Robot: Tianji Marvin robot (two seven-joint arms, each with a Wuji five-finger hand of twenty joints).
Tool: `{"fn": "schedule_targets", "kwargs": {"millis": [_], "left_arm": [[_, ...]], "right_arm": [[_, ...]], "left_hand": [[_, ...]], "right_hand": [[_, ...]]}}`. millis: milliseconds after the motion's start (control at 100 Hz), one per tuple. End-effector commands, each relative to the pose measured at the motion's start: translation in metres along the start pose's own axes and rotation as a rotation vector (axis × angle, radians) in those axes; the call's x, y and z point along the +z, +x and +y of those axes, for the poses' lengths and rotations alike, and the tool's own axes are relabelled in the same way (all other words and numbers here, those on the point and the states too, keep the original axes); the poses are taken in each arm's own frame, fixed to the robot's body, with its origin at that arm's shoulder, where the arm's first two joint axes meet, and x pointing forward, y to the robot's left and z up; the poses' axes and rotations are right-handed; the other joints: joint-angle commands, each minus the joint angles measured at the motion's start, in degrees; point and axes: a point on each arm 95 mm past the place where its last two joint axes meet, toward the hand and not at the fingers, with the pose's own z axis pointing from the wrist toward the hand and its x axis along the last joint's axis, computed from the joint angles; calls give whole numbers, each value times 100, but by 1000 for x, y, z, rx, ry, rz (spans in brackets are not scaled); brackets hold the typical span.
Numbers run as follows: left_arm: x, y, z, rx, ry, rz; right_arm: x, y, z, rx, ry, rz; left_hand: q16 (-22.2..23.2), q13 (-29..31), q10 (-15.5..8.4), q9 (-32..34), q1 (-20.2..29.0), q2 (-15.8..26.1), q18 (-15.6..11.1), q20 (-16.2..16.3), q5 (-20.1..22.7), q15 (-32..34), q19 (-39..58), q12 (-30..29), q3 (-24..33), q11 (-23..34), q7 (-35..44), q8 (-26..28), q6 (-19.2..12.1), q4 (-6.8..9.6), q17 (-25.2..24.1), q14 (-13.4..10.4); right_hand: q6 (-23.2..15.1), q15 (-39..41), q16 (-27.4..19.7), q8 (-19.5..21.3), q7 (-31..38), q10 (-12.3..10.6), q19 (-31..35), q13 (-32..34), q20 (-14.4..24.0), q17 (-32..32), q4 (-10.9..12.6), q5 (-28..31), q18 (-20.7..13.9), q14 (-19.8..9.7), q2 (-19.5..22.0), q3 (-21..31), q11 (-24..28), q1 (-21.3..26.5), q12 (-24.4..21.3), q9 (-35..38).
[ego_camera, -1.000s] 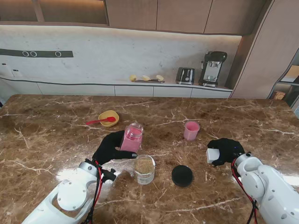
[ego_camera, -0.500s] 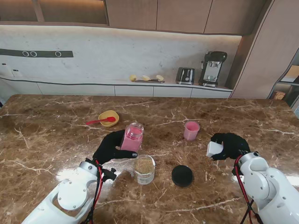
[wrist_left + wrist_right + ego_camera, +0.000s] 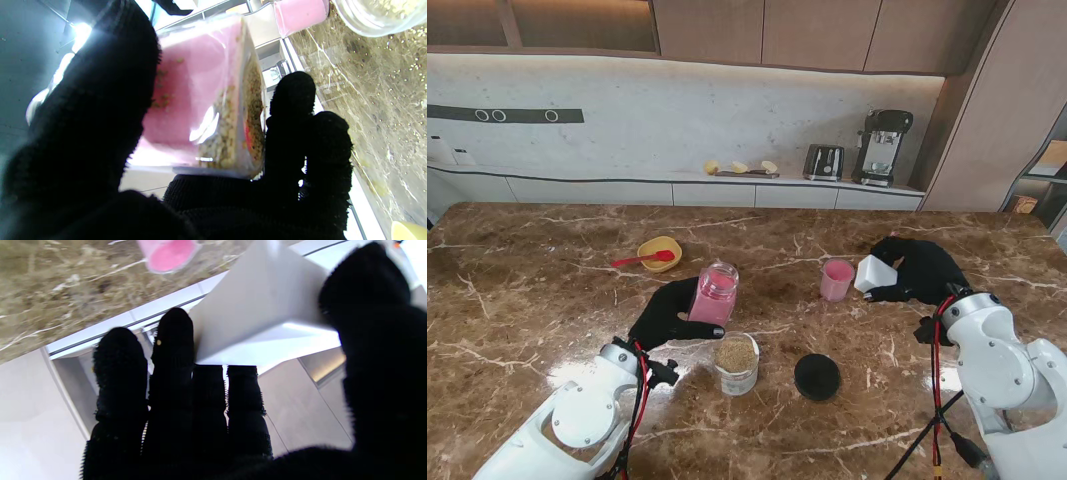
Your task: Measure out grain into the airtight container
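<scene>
Grain jar clamped in left hand, raised over worktop and tilted toward the airtight container
Left hand fingers and thumb wrap the pink jar's sides; the left wrist view shows grain lying against the jar's clear wall. The container stands on the worktop just nearer to me and slightly right of the jar, open, with grain inside. Its black lid lies flat to the container's right, apart from it. Right hand is closed around a white box, held off the worktop just right of the pink cup. A yellow bowl with red spoon sits farther from me, on the left
</scene>
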Motion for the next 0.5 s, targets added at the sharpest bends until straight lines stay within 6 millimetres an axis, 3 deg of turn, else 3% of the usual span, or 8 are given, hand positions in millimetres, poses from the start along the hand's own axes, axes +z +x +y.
{"fn": "schedule_targets", "kwargs": {"millis": [0, 490], "left_arm": [[0, 0, 3, -5, -6, 4], [9, 8, 13, -8, -54, 25]], "right_arm": [[4, 16, 8, 10, 5, 34], [29, 98, 15, 160, 93, 238]], "left_hand": [[46, 80, -424, 542, 1071, 1793, -205, 191, 1061, 192, 182, 238, 1063, 555, 1437, 134, -1350, 196, -102, -323], [46, 78, -412, 541, 1078, 1793, -207, 189, 1065, 185, 177, 238, 1057, 555, 1443, 138, -1335, 196, -109, -294]], "right_hand": [[-691, 32, 99, 155, 1169, -247, 242, 255, -30, 110, 149, 629, -4, -149, 773, 762, 599, 968, 426, 699], [-604, -60, 99, 119, 1151, -190, 195, 189, -46, 34, 199, 591, 19, -75, 906, 705, 499, 1004, 440, 662]]}}
